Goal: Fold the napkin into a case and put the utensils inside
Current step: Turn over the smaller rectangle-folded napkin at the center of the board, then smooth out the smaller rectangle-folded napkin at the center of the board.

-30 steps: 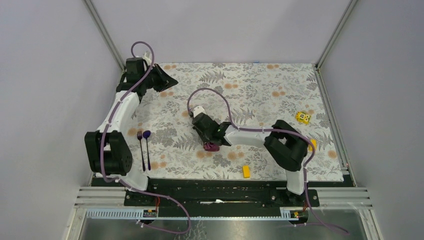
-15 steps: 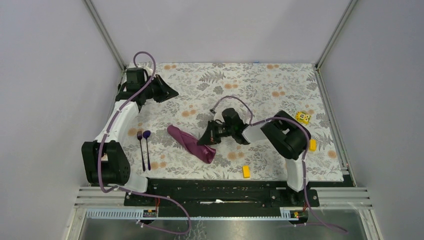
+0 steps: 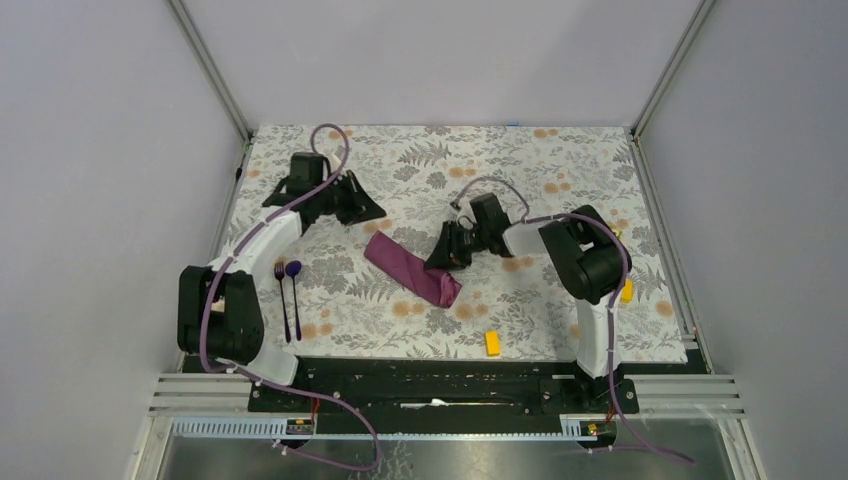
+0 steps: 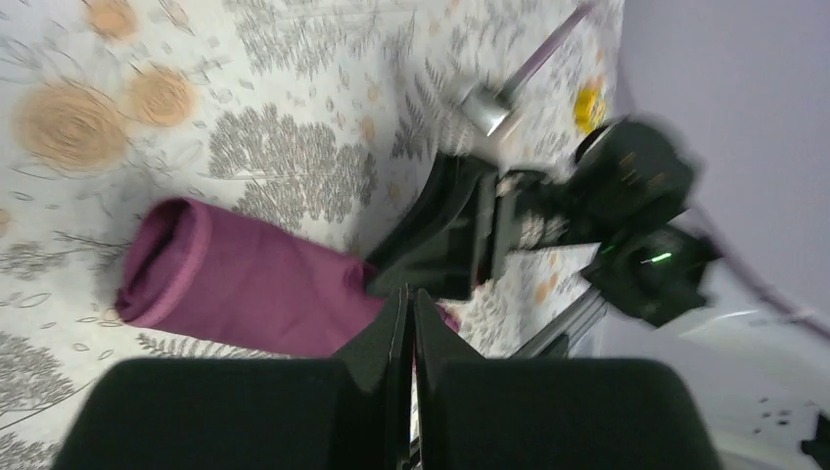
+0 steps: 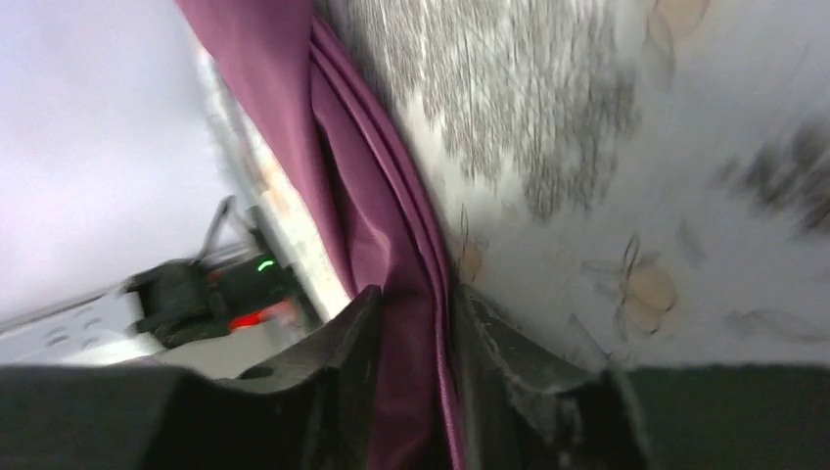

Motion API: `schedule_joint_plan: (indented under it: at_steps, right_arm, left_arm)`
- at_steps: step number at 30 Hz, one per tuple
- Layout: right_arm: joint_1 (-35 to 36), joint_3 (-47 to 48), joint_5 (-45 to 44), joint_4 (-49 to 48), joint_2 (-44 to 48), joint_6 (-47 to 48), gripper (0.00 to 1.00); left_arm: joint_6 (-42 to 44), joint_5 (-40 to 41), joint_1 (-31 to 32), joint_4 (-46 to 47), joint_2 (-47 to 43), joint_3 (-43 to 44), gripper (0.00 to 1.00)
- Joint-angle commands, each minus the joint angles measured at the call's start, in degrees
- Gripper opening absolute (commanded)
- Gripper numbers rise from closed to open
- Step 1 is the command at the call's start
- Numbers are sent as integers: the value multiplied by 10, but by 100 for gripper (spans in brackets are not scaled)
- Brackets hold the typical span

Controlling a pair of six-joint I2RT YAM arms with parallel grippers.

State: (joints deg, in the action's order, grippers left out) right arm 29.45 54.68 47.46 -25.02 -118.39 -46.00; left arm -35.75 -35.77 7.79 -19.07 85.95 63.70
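Between my right fingers [image 5: 411, 313] runs a fold of the napkin [image 5: 343, 166]. They are loosening around the plum cloth at its near, right-hand end, low against the worktop [image 3: 520, 170]. My left fingers [image 4: 409, 304] are pressed together with nothing in them, hanging over the floral cloth just beyond the napkin's far, left-hand end and pointing down its length. From above, the napkin lies about mid-worktop as a narrow bunched band slanting from far left to near right. Its far end gapes like the mouth of a soft tube, and it looks more rolled than flat. I judge the folding roughly begun but not finished, since the band is lumpy and its layers sit loose where my right fingers are. The utensils [image 3: 288, 295] lie side by side on the worktop near my left arm's base, a fork and a spoon, well apart from the napkin and untouched. Flattening the case and sliding both pieces in is all yet to do. A yellow block [image 3: 492, 343] sits at the near edge, clear of the cloth.
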Motion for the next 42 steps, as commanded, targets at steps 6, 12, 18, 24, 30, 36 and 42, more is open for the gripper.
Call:
schedule_joint_plan:
  at_steps: [6,12,18,24,30,36,42]
  right_arm:
    - [40,193,-319,539,184,318,69]
    - [83,98,-176,405,211,234,57]
    - [67,-21,-274,305,200,232,44]
    - [66,-1,-353,387,220,282,46]
    - [75,82,-325,476,269,286,52]
    - [76,117,-258,427,235,243,62]
    - [41,80,-210,303,184,186,67]
  left_arm:
    - [-77,-5,41,152,94,-62,1]
    - [-96,59,49,182,152,-66,0]
    - [-74,155,57,173,220,-53,0]
    - [-21,187,87,95,209,0,4]
    - [-7,167,86,48,99,1,39]
    - [-34,164,70,63,37,-68,42]
    - [-71,138,32,147,76,-122,37]
